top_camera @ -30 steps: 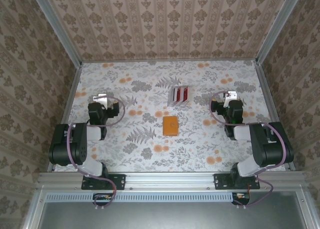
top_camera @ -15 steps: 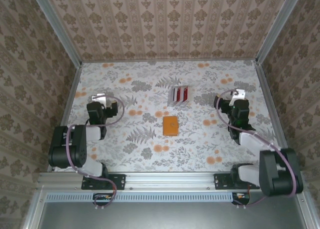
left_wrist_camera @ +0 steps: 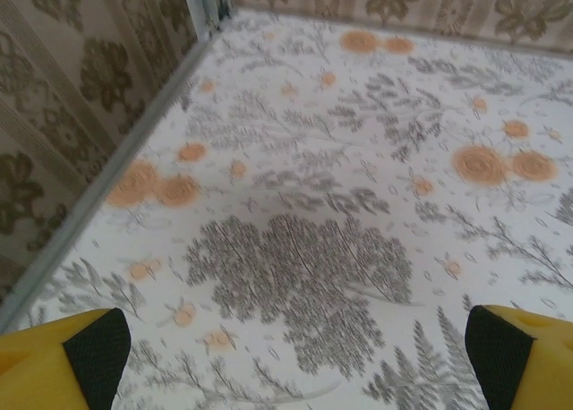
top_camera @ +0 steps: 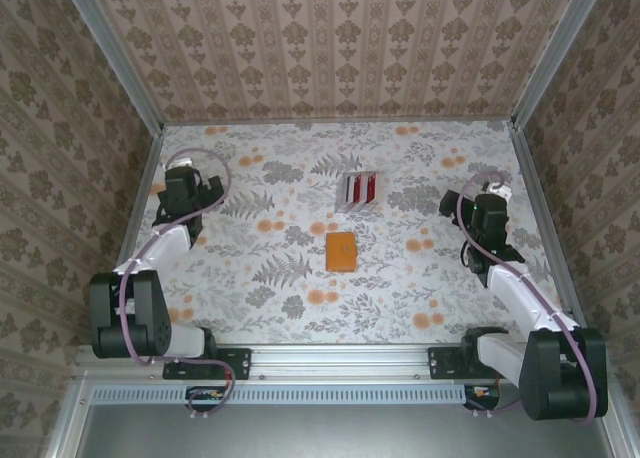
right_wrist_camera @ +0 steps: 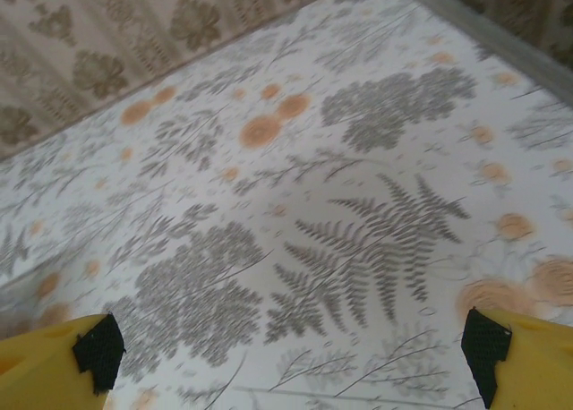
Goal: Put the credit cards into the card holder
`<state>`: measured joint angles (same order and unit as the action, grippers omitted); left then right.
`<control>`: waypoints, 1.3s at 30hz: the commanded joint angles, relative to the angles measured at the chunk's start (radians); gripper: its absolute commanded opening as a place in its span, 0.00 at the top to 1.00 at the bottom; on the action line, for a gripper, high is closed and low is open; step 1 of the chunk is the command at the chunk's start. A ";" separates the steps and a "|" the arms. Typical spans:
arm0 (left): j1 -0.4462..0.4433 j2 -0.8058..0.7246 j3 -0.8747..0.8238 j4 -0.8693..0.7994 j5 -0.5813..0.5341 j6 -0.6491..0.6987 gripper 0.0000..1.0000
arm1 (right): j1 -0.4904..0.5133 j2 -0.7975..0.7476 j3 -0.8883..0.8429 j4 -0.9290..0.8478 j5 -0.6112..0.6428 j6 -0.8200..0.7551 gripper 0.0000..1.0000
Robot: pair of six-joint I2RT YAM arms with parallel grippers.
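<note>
One card holder point(top_camera: 341, 250); one rack point(top_camera: 358, 190) — apart.

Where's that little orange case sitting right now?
In the overhead view the card holder lies flat near the middle of the table, just nearer the arm bases than the clear rack with red strips.

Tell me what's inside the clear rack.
Two red strips, likely credit cards, stand side by side in the clear rack. Their lower parts and exact count are hidden by its walls.
</note>
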<state>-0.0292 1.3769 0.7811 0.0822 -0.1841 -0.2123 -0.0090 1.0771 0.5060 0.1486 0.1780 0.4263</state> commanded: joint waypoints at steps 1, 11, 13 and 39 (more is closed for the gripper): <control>-0.064 -0.035 0.059 -0.208 0.122 -0.081 0.00 | 0.039 0.032 0.077 -0.075 -0.163 -0.019 0.00; -0.364 0.048 0.159 -0.378 0.238 -0.118 0.00 | 0.378 0.227 0.296 -0.363 -0.282 -0.117 0.01; -0.418 0.085 0.195 -0.406 0.275 -0.110 0.00 | 0.440 0.269 0.308 -0.369 -0.320 -0.114 0.04; -0.526 0.192 0.200 -0.254 0.381 -0.169 0.00 | 0.783 0.623 0.563 -0.543 -0.113 -0.020 0.49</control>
<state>-0.5747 1.5795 1.0042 -0.2386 0.1562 -0.3359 0.7586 1.6630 1.0225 -0.3695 0.0566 0.3702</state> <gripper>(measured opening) 0.999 0.526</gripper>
